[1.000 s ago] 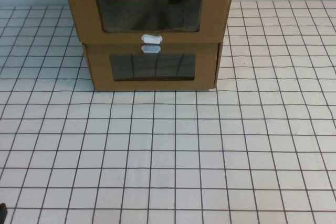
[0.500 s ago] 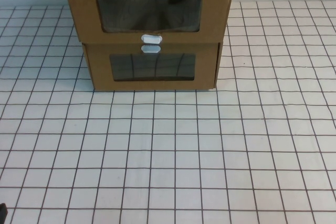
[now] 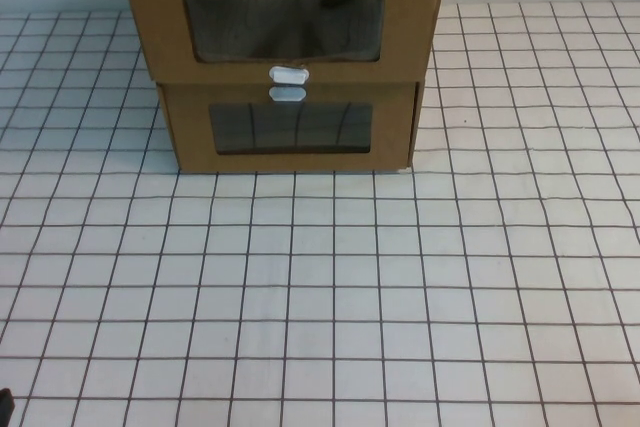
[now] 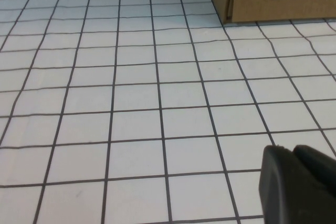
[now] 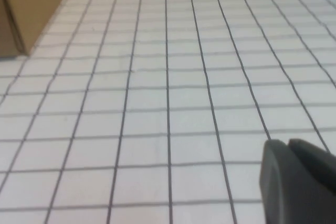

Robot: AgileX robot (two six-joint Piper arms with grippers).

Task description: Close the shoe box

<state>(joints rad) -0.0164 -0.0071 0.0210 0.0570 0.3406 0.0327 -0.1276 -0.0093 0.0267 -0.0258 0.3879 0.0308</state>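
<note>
The shoe box (image 3: 285, 19) sits at the far middle of the table (image 3: 320, 287), stacked on a narrower lower box (image 3: 290, 129). Its front overhangs the lower box toward the robot, which suggests the drawer is pulled partly out.

Handling, as judged: thin cardboard, light and fairly stiff at the edges, softer across the clear window (image 3: 284, 27), which may flex or dent. Push on the cardboard border beside or below the window, near the white tab (image 3: 288, 74), not on the plastic. Because the stack is light, a push may slide both boxes back.

Orientation: the front faces the robot; the front's long axis runs left to right; the drawer travel appears to run front to back, away from the robot.

The left gripper (image 4: 299, 182) hangs low over bare table, well short of the boxes. The right gripper (image 5: 299, 182) likewise. For both, the fingers are closed.
</note>
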